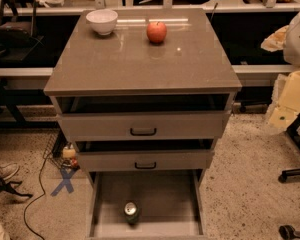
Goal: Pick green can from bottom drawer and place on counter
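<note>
The green can with a silver top stands upright on the floor of the open bottom drawer, near its front edge and left of centre. The counter is the glossy grey-brown top of the cabinet above it. The pale arm and gripper show at the right edge of the camera view, beside the cabinet at about the height of the top drawer. It is well to the right of the can and above it, and touches nothing.
A white bowl and a red apple sit at the back of the counter. Two drawers with black handles stand slightly open above the bottom one. A chair base is at the right, with cables and a shoe on the floor at the left.
</note>
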### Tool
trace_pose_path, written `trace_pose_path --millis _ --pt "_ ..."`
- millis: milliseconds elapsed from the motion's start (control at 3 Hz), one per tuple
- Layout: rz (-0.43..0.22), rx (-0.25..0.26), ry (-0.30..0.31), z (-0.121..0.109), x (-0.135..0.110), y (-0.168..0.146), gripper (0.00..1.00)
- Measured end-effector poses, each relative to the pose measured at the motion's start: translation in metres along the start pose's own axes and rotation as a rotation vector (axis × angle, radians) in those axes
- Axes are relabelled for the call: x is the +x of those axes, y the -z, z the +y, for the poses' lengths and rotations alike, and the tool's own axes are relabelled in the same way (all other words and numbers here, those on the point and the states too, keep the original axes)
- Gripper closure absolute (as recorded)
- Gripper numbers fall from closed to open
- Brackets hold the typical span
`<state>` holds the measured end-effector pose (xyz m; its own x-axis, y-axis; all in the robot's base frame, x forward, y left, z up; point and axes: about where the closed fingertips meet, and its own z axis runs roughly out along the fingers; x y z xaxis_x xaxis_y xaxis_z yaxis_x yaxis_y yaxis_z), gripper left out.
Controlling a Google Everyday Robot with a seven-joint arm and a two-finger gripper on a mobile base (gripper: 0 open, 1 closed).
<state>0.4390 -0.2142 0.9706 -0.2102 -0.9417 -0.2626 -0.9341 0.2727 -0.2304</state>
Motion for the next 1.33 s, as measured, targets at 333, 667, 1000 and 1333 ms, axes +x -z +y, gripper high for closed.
trace_pose_path --millis 333,667,1000,1333 --pt "-0.119 -0.078 -0.045 0.017 0.004 -0.050 0.00" --pt "-0.290 -0.181 -0.191 0.054 0.016 -0.129 0.00" --pt "-0.318 -0.198 -0.256 0.068 0.021 -0.155 0.00" --pt "-0.318 -0.198 -0.256 0.068 0.021 -0.155 0.00"
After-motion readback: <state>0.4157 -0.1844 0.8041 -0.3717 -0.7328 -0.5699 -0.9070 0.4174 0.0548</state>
